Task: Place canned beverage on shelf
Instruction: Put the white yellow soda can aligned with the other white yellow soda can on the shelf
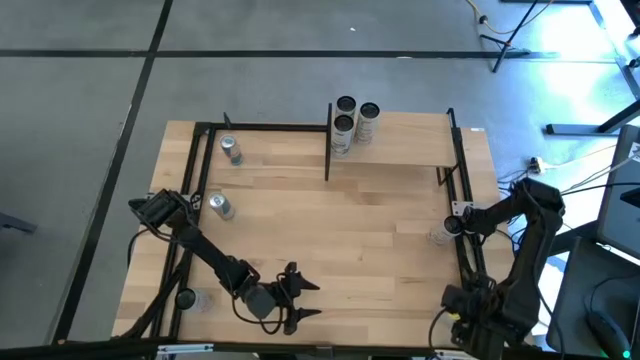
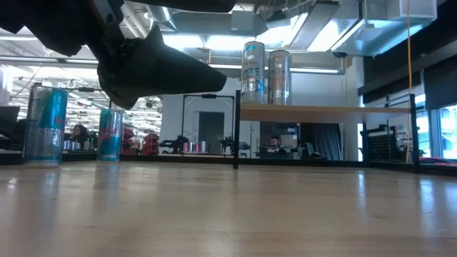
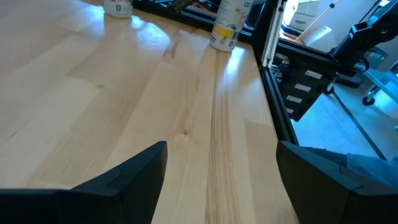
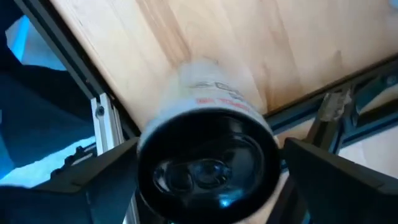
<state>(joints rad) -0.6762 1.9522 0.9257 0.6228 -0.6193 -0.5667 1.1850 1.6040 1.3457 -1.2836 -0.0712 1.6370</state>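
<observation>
I counted eight cans in all: three on the shelf (image 1: pixel 400 140), namely one can (image 1: pixel 346 105), a second (image 1: pixel 368 114) and a third (image 1: pixel 343 126); two teal cans at the table's left, one (image 1: pixel 231 147) farther and one (image 1: pixel 220 205) nearer; one at the table's near left; one between the right gripper's fingers; and one pale can (image 1: pixel 441 234) at the right edge. Two arms, one shelf.
</observation>
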